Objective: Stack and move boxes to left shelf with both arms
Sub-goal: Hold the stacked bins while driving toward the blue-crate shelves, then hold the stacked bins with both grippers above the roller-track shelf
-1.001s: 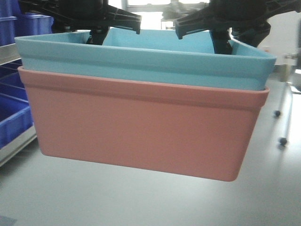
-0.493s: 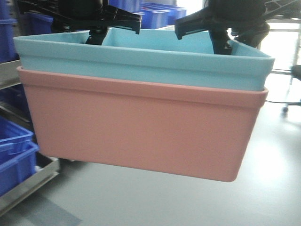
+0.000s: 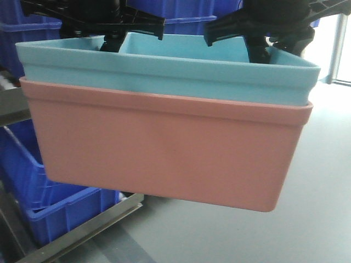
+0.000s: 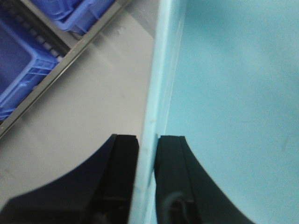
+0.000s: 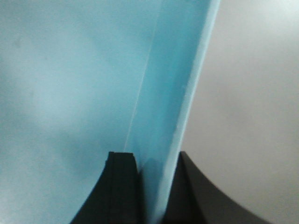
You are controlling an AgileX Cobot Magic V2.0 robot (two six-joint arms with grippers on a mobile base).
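1. The light blue box (image 3: 164, 74) sits nested inside the pink box (image 3: 164, 148). The pair hangs in the air, on no counter, just beside the front bar of the left shelf (image 3: 82, 230), which carries dark blue bins (image 3: 55, 208)
2. The jaws of the left arm (image 3: 82, 13) are closed narrowly on the left end wall of the light blue box, one finger inside and one outside. The jaws of the right arm (image 3: 274, 16) pinch the right end wall in the same way
3. Both boxes look empty, light and smooth, so probably slippery, and the thin walls may flex. The rolled rim seems the safest hold. I cannot tell if the pink wall is also pinched
4. The openings point up, and the long axis runs left to right, from arm to arm
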